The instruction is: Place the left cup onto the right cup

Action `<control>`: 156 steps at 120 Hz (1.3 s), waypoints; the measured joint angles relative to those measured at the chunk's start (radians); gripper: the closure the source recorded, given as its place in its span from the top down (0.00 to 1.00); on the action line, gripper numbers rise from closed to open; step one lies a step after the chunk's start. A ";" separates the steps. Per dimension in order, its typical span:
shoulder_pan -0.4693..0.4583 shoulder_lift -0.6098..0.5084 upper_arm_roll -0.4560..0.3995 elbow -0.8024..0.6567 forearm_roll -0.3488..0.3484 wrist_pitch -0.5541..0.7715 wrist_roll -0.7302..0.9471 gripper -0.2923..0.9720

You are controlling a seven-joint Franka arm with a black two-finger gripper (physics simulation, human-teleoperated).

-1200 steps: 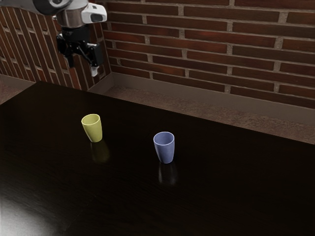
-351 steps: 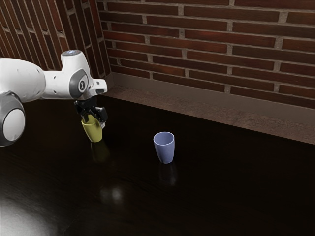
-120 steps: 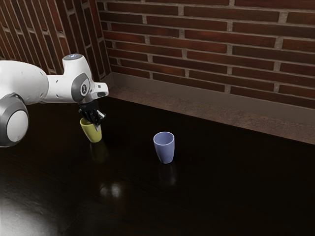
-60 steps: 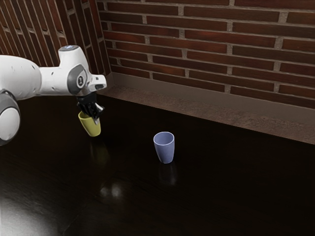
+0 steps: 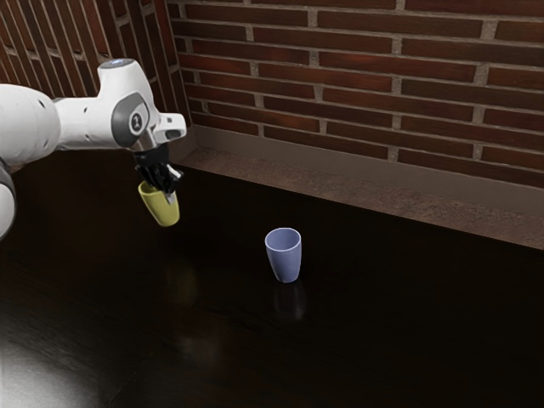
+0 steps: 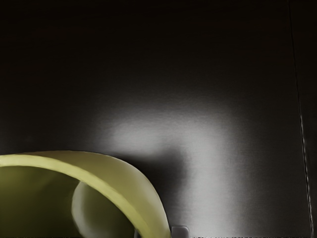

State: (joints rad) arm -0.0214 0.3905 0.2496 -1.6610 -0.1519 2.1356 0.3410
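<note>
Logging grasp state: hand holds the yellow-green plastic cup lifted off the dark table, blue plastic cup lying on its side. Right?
No: the blue plastic cup stands upright on the dark table, per the exterior view. The hand does hold the yellow-green plastic cup lifted off it.

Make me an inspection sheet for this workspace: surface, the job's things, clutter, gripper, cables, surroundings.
Surface: dark glossy table, with light glare.
Job's things: yellow cup held clear of the table, tilted; blue cup upright on the table, toward the exterior view's right of the yellow one.
Clutter: nothing seen.
Gripper: gripper shut on the yellow cup's rim.
Cables: nothing seen.
Surroundings: brick wall behind the table.
</note>
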 joint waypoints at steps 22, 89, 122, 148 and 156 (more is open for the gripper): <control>-0.003 -0.046 -0.058 -0.001 0.057 -0.034 -0.030 0.15; -0.003 -0.109 -0.234 0.001 0.185 -0.095 -0.187 0.15; -0.003 -0.113 -0.314 0.009 0.218 -0.109 -0.273 0.15; -0.004 -0.112 -0.365 0.014 0.242 -0.113 -0.339 0.15; -0.003 -0.112 -0.377 0.014 0.249 -0.115 -0.358 0.15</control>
State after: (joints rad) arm -0.0244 0.2786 -0.1270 -1.6467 0.0968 2.0206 -0.0165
